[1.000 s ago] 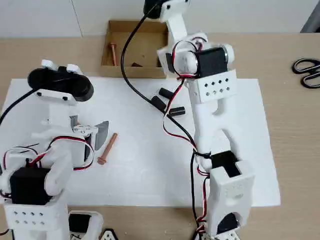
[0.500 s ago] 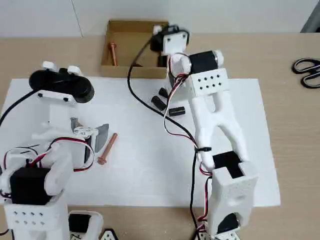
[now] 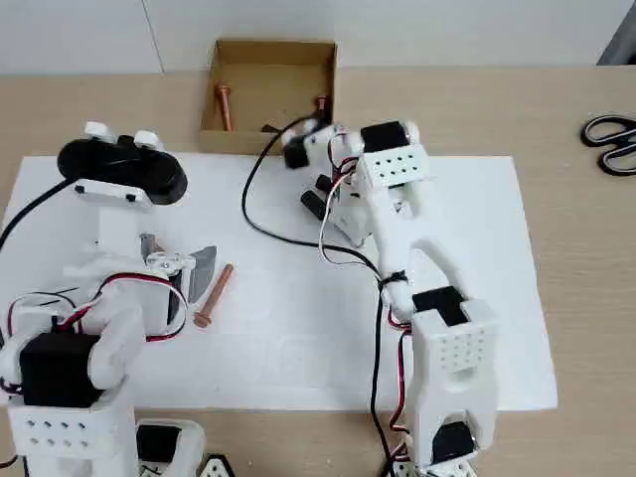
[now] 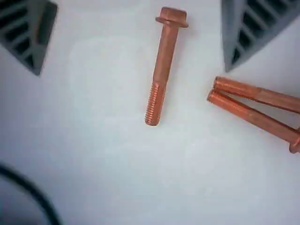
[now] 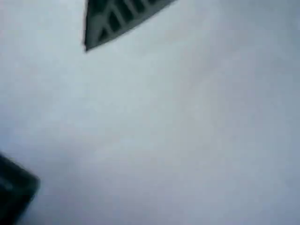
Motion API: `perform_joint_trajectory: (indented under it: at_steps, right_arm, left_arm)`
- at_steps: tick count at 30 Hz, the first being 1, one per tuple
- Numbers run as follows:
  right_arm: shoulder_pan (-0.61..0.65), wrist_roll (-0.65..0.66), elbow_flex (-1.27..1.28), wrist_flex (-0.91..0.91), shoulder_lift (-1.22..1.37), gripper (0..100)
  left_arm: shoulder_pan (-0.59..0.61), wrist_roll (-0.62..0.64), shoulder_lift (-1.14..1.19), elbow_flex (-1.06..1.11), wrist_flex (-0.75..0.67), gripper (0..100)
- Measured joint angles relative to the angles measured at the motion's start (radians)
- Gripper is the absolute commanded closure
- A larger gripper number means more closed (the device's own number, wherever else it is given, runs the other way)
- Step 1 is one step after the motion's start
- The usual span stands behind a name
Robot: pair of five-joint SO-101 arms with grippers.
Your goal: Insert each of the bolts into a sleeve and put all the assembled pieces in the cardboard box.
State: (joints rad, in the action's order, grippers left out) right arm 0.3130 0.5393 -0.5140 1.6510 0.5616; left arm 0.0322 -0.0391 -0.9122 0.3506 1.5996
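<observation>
A copper bolt [image 4: 161, 65] is straddled by the released left claw [image 4: 133, 65]; the right claw's [image 3: 336, 207] grip cannot be told. Nearby black sleeves [image 3: 312, 205] could be scattered by it.

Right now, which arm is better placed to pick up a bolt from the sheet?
Left. The left gripper is open above a bolt that lies between its fingers, two more bolts beside. The right arm is farther off, by the sleeves near the box.
</observation>
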Motion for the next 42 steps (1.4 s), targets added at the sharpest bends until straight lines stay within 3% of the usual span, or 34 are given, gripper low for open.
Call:
perform_joint_trajectory:
  at_steps: [8, 29, 31, 35, 42]
  right_arm:
    - [0.034, 0.158, 0.000, -0.078, 0.018, 80.0]
    - [0.037, 0.190, -0.003, -0.285, 0.163, 80.2]
    - [0.037, 0.189, -0.005, -0.285, 0.170, 83.1]
    - [0.034, 0.190, -0.014, -0.290, 0.176, 99.0]
    - [0.026, 0.186, -0.048, -0.247, 0.178, 99.5]
  left_arm:
    - [0.003, 0.000, 0.000, 0.000, 0.000, 76]
    - [0.003, 0.000, 0.000, 0.000, 0.000, 76]
    - [0.003, 0.000, 0.000, 0.000, 0.000, 76]
    - [0.003, 0.000, 0.000, 0.000, 0.000, 76]
    - [0.003, 0.000, 0.000, 0.000, 0.000, 76]
